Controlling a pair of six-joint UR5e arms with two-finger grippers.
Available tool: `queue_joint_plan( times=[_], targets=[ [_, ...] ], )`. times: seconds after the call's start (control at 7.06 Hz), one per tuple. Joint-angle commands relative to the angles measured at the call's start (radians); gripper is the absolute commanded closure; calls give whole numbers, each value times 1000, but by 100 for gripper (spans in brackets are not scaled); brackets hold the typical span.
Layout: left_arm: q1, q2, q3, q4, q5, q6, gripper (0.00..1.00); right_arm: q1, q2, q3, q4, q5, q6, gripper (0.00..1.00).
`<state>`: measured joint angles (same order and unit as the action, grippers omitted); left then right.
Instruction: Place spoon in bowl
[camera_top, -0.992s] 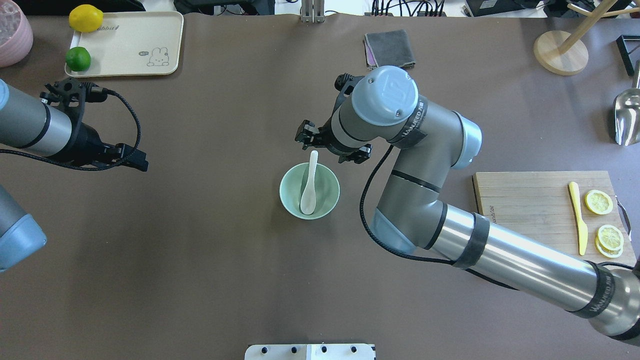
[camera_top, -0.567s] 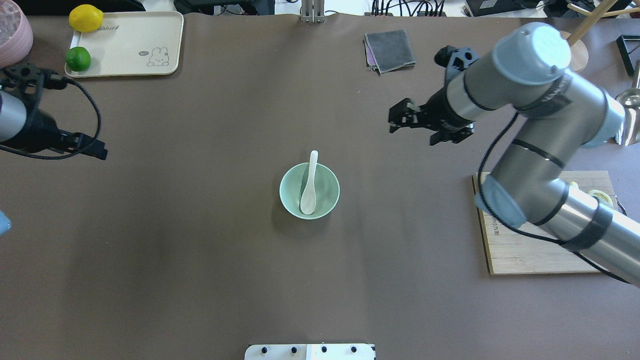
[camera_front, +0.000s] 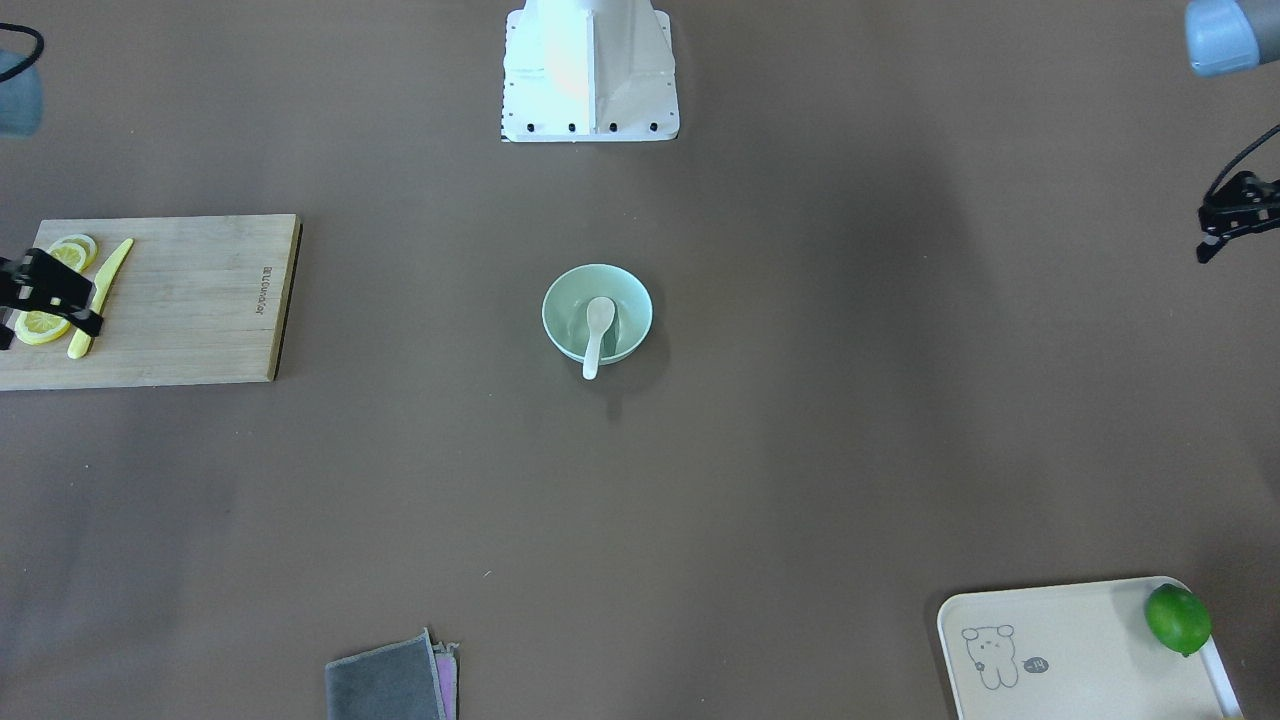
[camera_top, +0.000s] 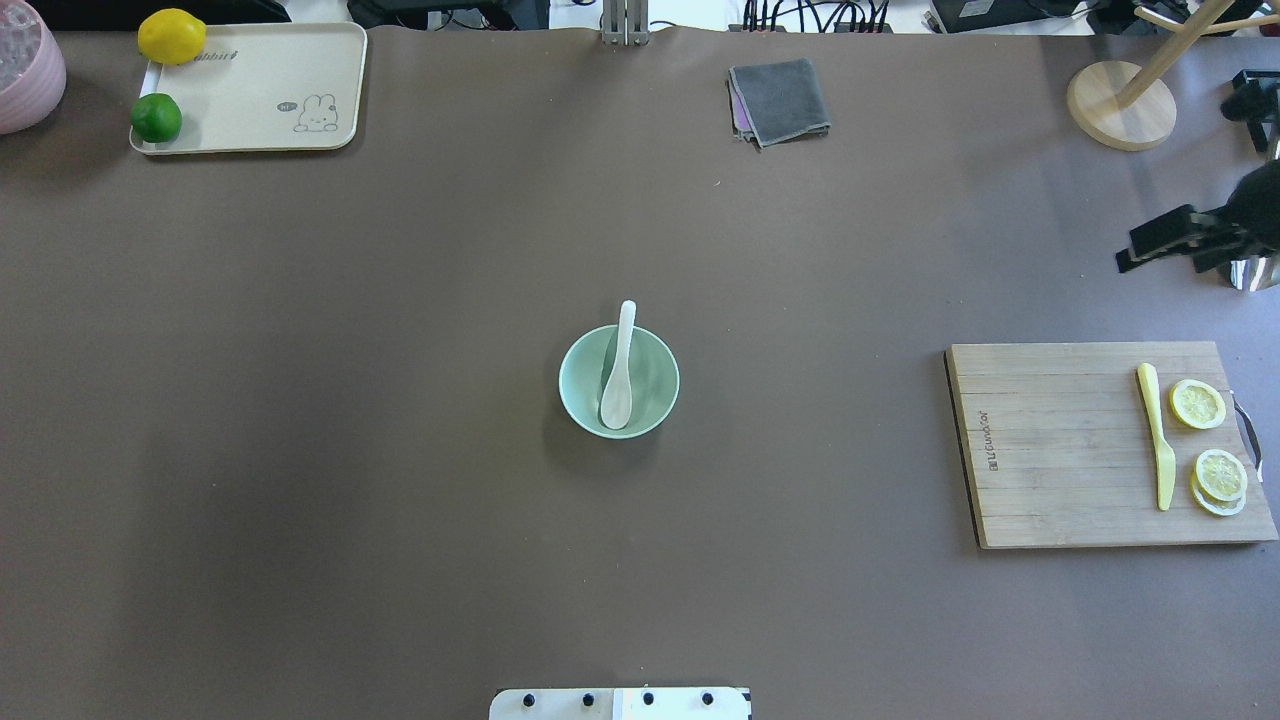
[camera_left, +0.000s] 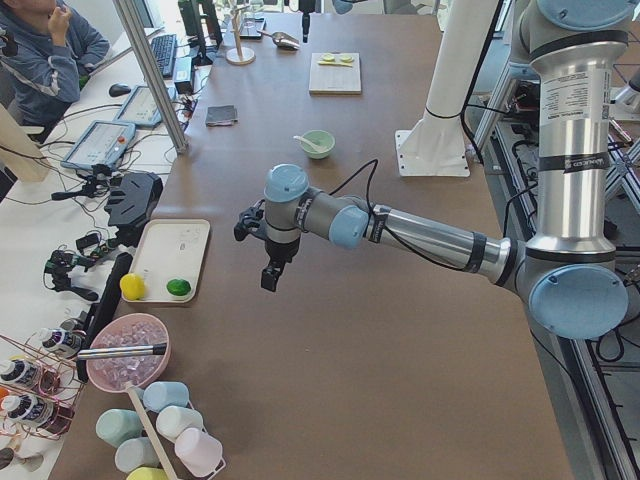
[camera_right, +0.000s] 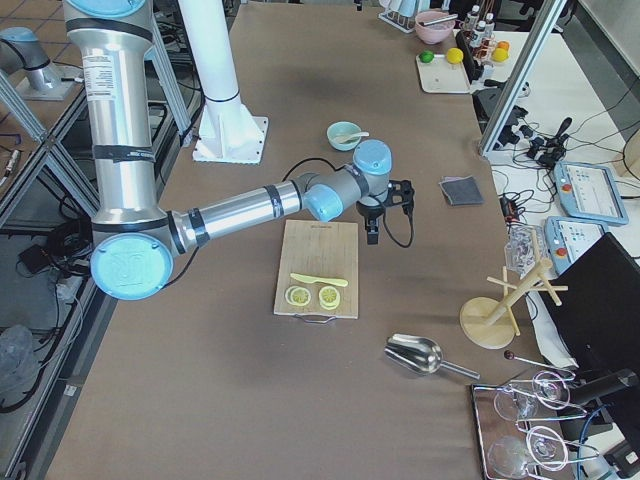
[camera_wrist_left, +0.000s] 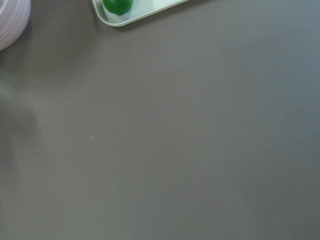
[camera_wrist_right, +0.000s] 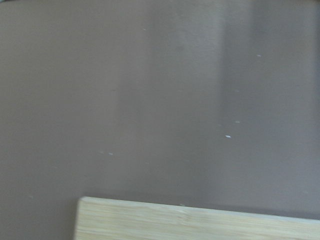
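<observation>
Spoon (camera_top: 618, 372) in bowl (camera_top: 572, 405), middle of the counter (camera_top: 350, 500). Scoop sits down inside, on the side toward the robot's edge. Handle leans up over the rim and pokes out toward the far edge. Long axis runs near edge to far edge, barely skewed. Bowl upright.

Right pincer (camera_top: 1150, 245) hangs at the right edge of the counter, just past the far end of the cutting board (camera_top: 1050, 450). Its jaws stand apart with nothing between them. Left pincer (camera_front: 1230, 220) hangs off to the left, out of the top view. It stands wide open, and we see nothing in it.

From either pincer the spoon lies straight inward toward the counter's centre, well apart from both. We cannot say which arm is nearer; the gaps look much alike.

Our reading: placement looks done, and all that remains is to keep clear. Should a re-grip be wanted, the free handle end on the far-edge side is the place, jaws closing across it left to right. Risk: a nudge on the overhanging handle could tip the spoon out or shift the bowl.
</observation>
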<state>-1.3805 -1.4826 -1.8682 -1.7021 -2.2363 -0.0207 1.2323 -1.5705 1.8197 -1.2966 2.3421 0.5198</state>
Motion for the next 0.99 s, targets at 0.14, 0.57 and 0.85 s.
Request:
queue_joint_plan(
  times=[0.14, 0.57, 0.85],
  targets=[
    [-86, 125, 55, -4, -38, 133, 2, 215, -140, -23, -137, 6, -468, 0],
    [-153, 130, 56, 1, -42, 133, 2, 266, -152, -76, -159, -9, -626, 0],
    [-153, 117, 113, -2, -36, 130, 2, 266, -134, -79, -153, -33, -615, 0]
  ],
)
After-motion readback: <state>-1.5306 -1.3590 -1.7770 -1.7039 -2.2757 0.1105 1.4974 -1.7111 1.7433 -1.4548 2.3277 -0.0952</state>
